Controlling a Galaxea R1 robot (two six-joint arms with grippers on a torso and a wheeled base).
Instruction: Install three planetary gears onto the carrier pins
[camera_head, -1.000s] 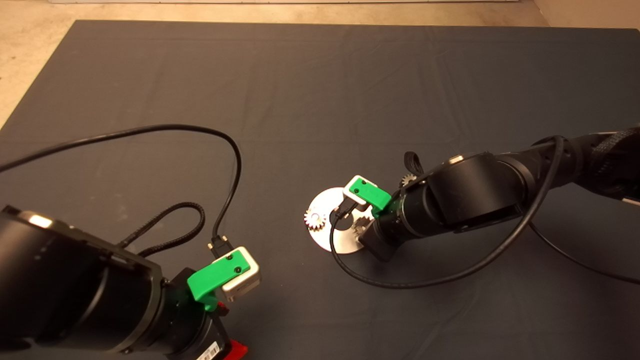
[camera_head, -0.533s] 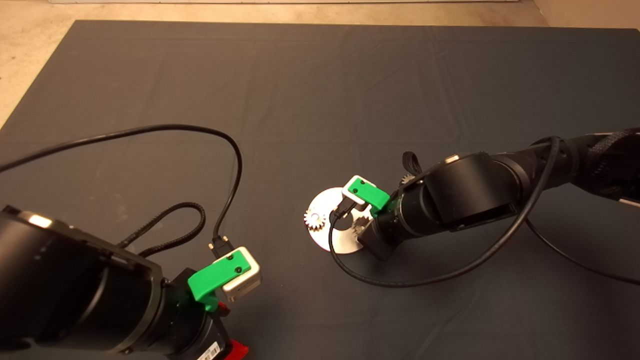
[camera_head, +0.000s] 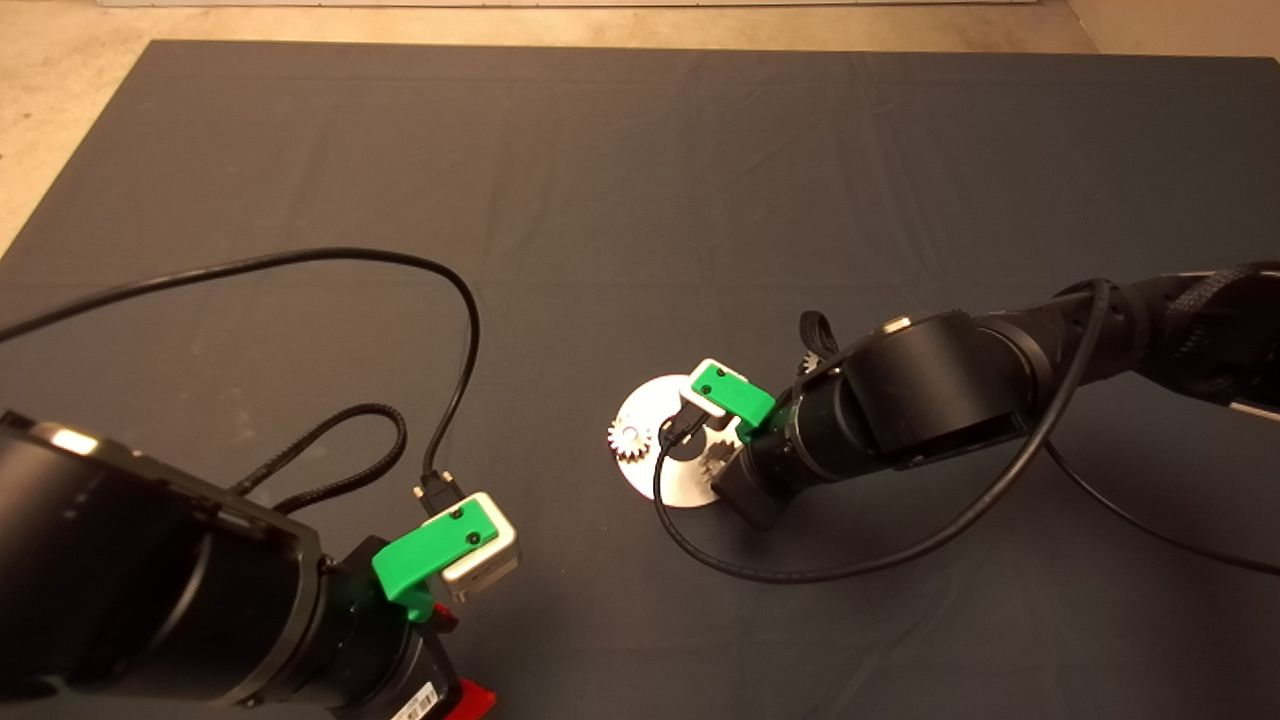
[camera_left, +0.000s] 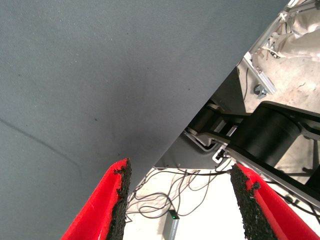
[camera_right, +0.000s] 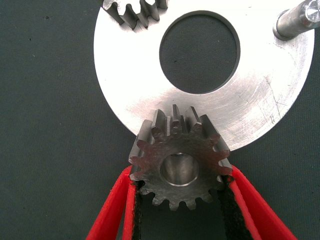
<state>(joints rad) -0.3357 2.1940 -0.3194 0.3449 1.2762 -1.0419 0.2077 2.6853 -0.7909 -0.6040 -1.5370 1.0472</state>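
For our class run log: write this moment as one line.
right gripper: shut on small grey metal toothed gear, over pin | shiny round metal disc: one gear seated, one pin bare | left gripper: open, parked

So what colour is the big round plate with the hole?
Shiny silver. The disc shows best in the right wrist view, just beyond the gear.

**Three cameras, one shared disc**

The head camera looks down on the whole mat (camera_head: 640, 180) from above. The right wrist camera sits close over the disc (camera_right: 150, 90) — the same disc (camera_head: 650, 405) the head view shows small. The left wrist camera faces the mat's edge (camera_left: 210, 110) and the floor (camera_left: 210, 210) beyond
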